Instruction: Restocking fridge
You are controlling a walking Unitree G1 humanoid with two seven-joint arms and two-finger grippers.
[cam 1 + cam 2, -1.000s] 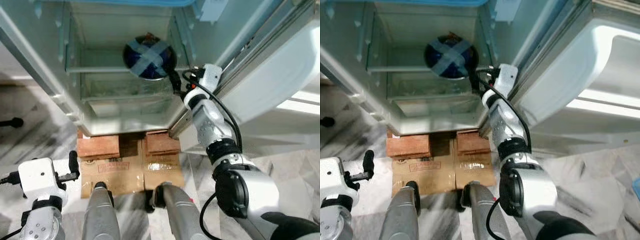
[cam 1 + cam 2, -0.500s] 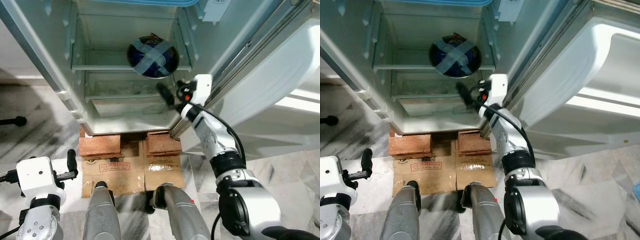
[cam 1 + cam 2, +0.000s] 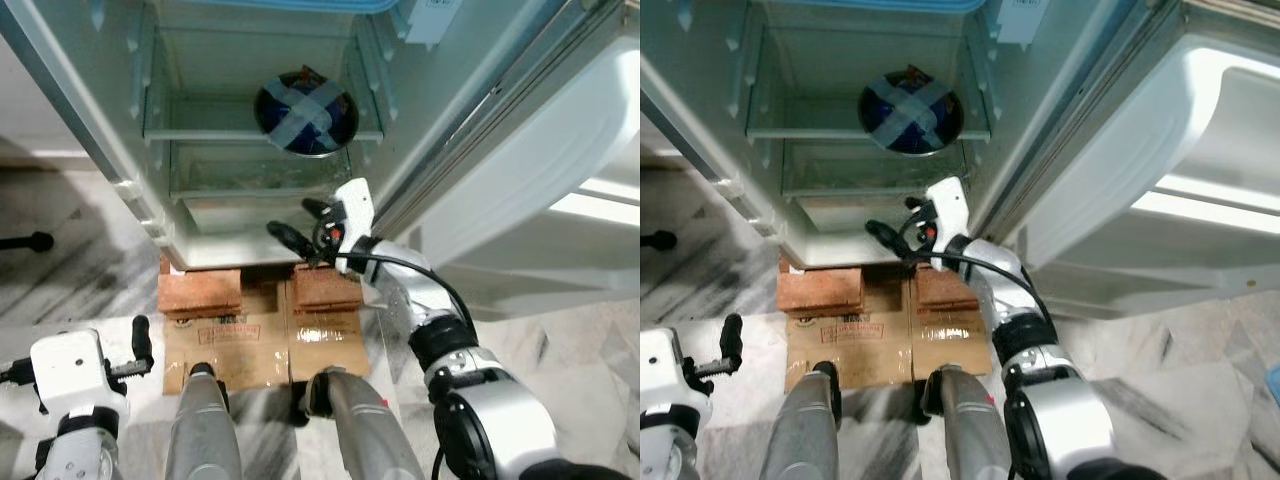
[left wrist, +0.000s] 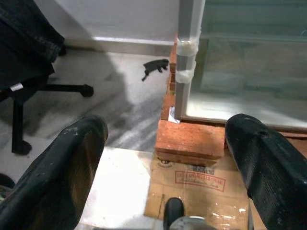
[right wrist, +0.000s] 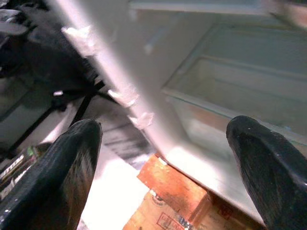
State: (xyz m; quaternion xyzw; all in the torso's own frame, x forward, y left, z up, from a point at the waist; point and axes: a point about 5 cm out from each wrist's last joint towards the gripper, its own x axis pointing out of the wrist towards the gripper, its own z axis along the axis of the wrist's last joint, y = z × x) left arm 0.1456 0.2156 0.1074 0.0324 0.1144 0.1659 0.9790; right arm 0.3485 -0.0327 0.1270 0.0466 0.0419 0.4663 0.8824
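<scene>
Inside the open fridge [image 3: 120, 180], a taped bowl [image 3: 305, 112] blocks the shelf [image 3: 200, 134] at 1 o'clock; its 11 o'clock side lies bare. The door [image 3: 540, 150] walls off 3 o'clock.

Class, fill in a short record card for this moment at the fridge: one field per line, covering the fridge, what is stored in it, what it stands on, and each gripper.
fridge: open fridge, door swung to the robot's right
stored item: dark blue bowl with a taped cross, on a glass shelf
support: bricks on flattened cardboard, marble floor
right gripper: right gripper open, empty, in front of the fridge's bottom edge, below the bowl
left gripper: left gripper open, empty, low at the robot's left side
</scene>
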